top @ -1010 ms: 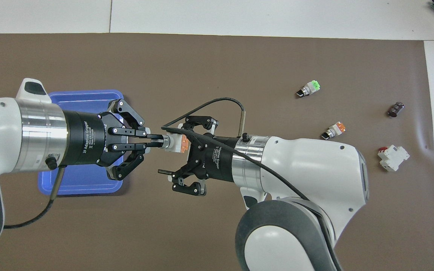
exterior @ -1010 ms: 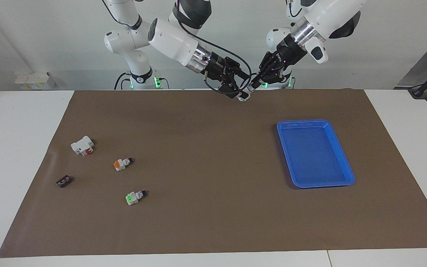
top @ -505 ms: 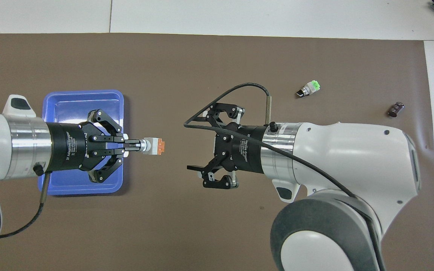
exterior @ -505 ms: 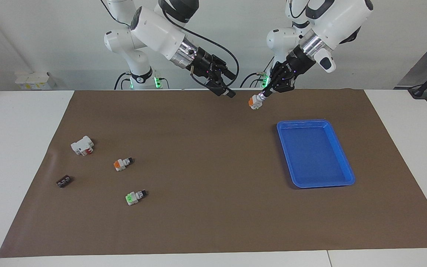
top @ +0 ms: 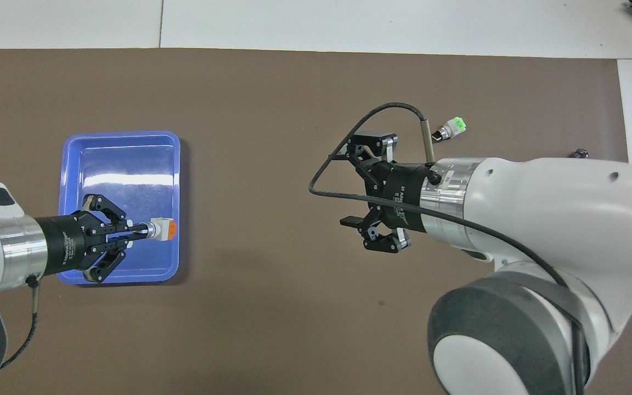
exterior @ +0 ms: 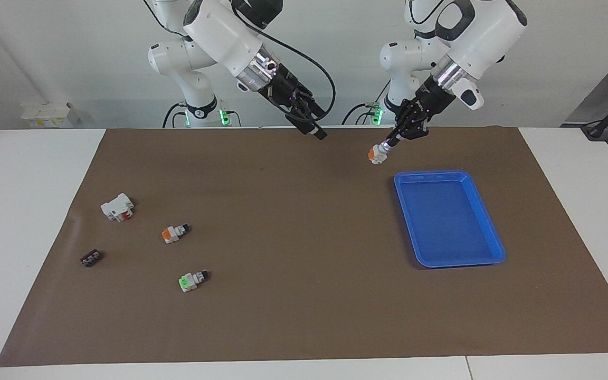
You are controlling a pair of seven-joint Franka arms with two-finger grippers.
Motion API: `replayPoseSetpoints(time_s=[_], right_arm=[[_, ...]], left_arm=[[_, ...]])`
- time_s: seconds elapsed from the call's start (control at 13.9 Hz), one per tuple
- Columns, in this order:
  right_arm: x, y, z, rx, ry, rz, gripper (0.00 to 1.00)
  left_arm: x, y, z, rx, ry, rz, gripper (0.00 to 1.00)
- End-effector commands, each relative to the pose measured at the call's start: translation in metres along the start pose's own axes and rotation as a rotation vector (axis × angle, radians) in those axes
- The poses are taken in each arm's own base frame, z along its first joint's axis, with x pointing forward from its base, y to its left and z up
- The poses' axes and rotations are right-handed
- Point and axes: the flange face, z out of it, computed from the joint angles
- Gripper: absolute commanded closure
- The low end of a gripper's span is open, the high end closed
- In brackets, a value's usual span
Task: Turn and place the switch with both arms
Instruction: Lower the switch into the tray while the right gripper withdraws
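My left gripper (exterior: pixel 387 145) is shut on the black stem of a small white switch (exterior: pixel 375 154) with an orange cap. It holds the switch in the air by the corner of the blue tray (exterior: pixel 430 173) nearest the robots. In the overhead view the left gripper (top: pixel 141 231) and the switch (top: pixel 162 229) sit over the inside of the tray. My right gripper (exterior: pixel 313 125) is open and empty, raised over the middle of the mat; it also shows in the overhead view (top: pixel 357 187).
Toward the right arm's end of the mat lie a second orange-capped switch (exterior: pixel 173 233), a green-capped switch (exterior: pixel 192 280) (top: pixel 450 128), a bigger white block with a red part (exterior: pixel 117 207) and a small black piece (exterior: pixel 91 257).
The right gripper has let go of the switch and drawn back toward its own end. The left gripper has carried the switch away toward the blue tray and lower.
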Motion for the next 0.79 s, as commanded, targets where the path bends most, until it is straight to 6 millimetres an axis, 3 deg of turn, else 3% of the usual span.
replayPoseSetpoints(time_s=[0.0,0.14,0.43,0.51,0.72], right_arm=[[0.024,-0.003,-0.014,-0.043,0.105,-0.251,0.01],[0.045,-0.002,-0.021,-0.090,0.167,-0.408,0.01],[0.093,0.000,-0.059,-0.212,0.204,-0.680,0.01],[0.118,0.004,-0.075,-0.252,0.211,-0.723,0.01],[0.143,0.007,-0.115,-0.410,0.298,-0.934,0.01]], left_arm=[[0.029,-0.022,0.027,-0.015,0.055,0.055,1.00],[0.063,-0.017,0.041,-0.033,0.075,0.013,1.00],[0.083,-0.018,0.071,0.013,0.062,0.005,1.00],[0.087,-0.018,0.077,0.015,0.063,-0.009,1.00],[0.094,-0.020,0.081,0.020,0.063,-0.018,1.00]])
